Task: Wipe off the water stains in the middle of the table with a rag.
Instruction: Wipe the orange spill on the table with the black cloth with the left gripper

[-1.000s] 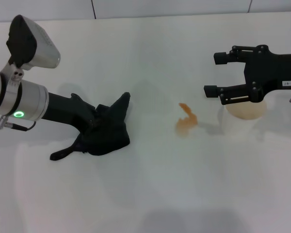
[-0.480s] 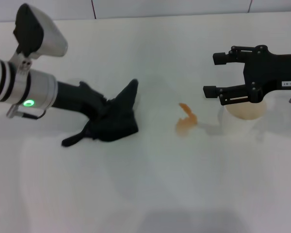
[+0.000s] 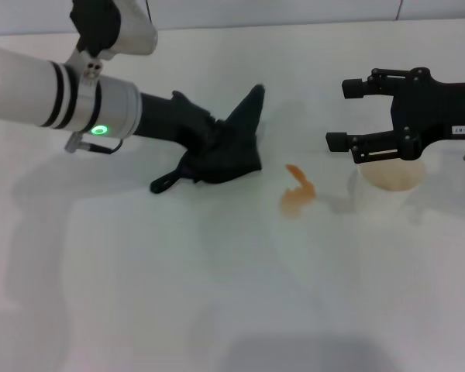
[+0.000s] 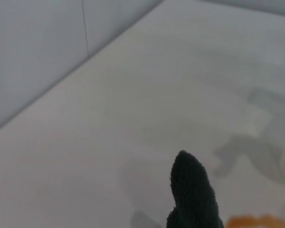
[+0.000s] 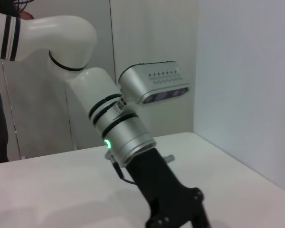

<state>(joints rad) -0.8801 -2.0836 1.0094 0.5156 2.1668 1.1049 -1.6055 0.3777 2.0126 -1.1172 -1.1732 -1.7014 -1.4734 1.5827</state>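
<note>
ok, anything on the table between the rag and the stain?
Nothing visible. The left gripper holds the rag just left of the water stains, with bare table between. The right gripper and cup sit beyond the stain.

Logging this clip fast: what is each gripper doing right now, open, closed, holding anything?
Left gripper: shut on the rag, held left of the water stains.
Right gripper: open, empty, above a cup.

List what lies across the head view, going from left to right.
Left arm's silver wrist → left claw holding the rag → water stains → right claw, open → cup beneath it, all over the table.
</note>
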